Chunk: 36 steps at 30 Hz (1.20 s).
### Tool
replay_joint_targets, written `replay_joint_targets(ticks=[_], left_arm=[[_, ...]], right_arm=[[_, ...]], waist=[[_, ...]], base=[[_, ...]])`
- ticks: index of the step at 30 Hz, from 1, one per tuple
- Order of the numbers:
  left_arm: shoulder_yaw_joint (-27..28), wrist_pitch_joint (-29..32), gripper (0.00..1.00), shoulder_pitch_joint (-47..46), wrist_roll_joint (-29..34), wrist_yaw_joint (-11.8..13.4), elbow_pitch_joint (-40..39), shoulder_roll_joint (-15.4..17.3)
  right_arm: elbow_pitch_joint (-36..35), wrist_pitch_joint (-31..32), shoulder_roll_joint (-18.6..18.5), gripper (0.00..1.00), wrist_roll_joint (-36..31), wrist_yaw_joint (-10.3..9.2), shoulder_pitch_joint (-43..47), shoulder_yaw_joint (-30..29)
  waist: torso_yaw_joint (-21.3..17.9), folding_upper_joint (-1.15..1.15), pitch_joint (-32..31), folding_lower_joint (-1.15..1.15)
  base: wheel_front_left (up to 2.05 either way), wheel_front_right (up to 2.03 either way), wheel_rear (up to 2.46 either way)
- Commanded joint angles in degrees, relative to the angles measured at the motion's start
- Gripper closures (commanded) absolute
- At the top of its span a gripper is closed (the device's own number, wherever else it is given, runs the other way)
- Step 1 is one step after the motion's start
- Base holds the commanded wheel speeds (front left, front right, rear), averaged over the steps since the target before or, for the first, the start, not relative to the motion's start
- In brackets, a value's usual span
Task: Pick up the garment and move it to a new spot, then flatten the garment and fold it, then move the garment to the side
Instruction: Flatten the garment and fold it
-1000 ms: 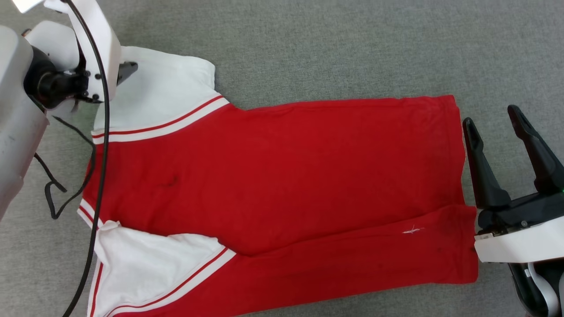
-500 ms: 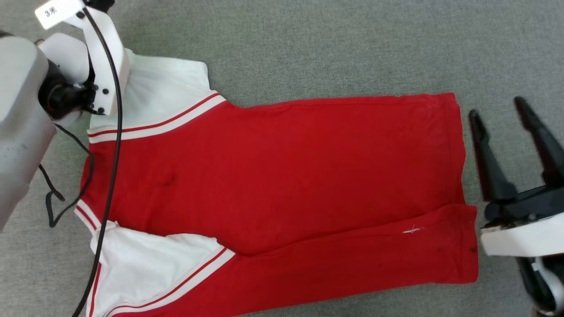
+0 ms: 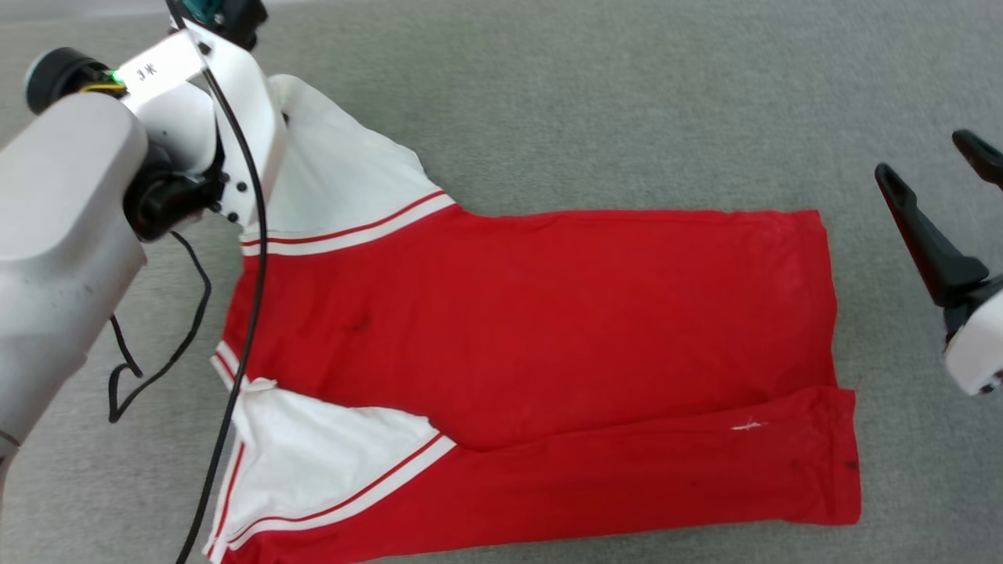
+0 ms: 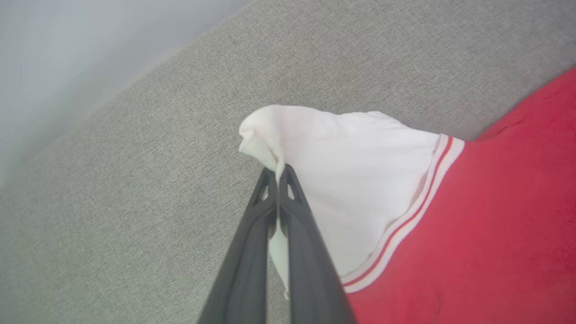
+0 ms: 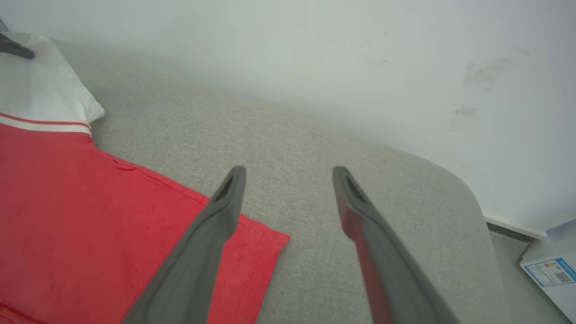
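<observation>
Got the sleeve (image 4: 342, 180), pinched tight!
Clamped shut on the garment's (image 3: 533, 313) white sleeve corner with the left gripper (image 4: 279, 170), raised off the grey surface (image 3: 627, 94); elsewhere lying flat. Over by the hem, right gripper (image 5: 289, 170) spread wide, empty.

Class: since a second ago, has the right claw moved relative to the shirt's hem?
Yes: the right claw has drawn away from the hem of the garment, rightward and up the view.

The left arm (image 3: 63, 235) bears a label (image 3: 146, 73) beginning "3"; a box (image 5: 540, 252) sticker (image 5: 550, 272) shows a QR code.
</observation>
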Motion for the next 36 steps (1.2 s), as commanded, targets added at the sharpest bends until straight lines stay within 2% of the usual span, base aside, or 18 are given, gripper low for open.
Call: replay_joint_targets(ticks=[1,7,8,13,15,20,25,32,36], left_arm=[[-0.5,-0.9,1.0,1.3,0.0,0.0,-1.1,0.0],[-1.6,-3.7,1.0,2.2,-0.6,0.0,-4.8,-0.6],[-1.6,-3.7,1.0,2.2,-0.6,0.0,-4.8,-0.6],[-2.3,-5.1,1.0,1.3,-0.2,0.0,-6.8,-1.0],[-2.5,-5.6,1.0,0.7,0.1,0.0,-7.4,-1.2],[-3.0,-6.5,1.0,-0.5,0.5,0.0,-8.2,-1.7],[-3.4,-7.2,1.0,-1.9,0.9,0.0,-9.0,-2.4],[-4.2,-8.5,1.0,-2.8,1.0,0.0,-9.2,-2.5],[-4.6,-8.9,1.0,-2.6,0.5,0.0,-8.9,-2.1]], right_arm=[[1.7,4.3,-2.5,0.0,2.6,-0.07,-2.1,1.3],[8.9,19.8,-9.6,0.0,10.0,-0.07,-9.0,6.4],[8.9,19.8,-9.6,0.0,10.0,-0.07,-9.0,6.4],[15.0,28.1,-13.0,0.0,12.7,-0.07,-14.0,11.8],[17.7,30.0,-12.8,0.0,13.7,-0.07,-16.0,13.3],[24.7,31.1,-10.9,0.0,13.6,-0.07,-19.9,17.0],[30.7,29.4,-9.6,0.0,12.5,-0.07,-22.2,20.7],[38.4,27.1,-8.8,0.0,13.5,-0.05,-20.1,27.5],[40.3,26.2,-8.7,0.0,15.5,0.05,-18.8,30.9]], waist=[[1.5,0.0,-1.5,0.0],[3.6,0.0,-2.0,0.0],[3.6,0.0,-2.0,0.0],[5.2,0.0,-1.1,0.0],[5.7,0.0,-0.5,0.0],[6.9,0.0,1.2,0.0],[8.4,0.0,3.3,0.0],[9.2,0.0,4.7,0.0],[8.9,0.0,4.5,0.0]], base=[[0.0,0.0,0.0],[0.0,0.0,0.0],[0.0,0.0,0.0],[0.0,0.0,0.0],[0.0,0.0,0.0],[0.0,0.0,0.0],[0.0,0.0,0.0],[0.0,0.0,0.0],[0.0,0.0,0.0]])
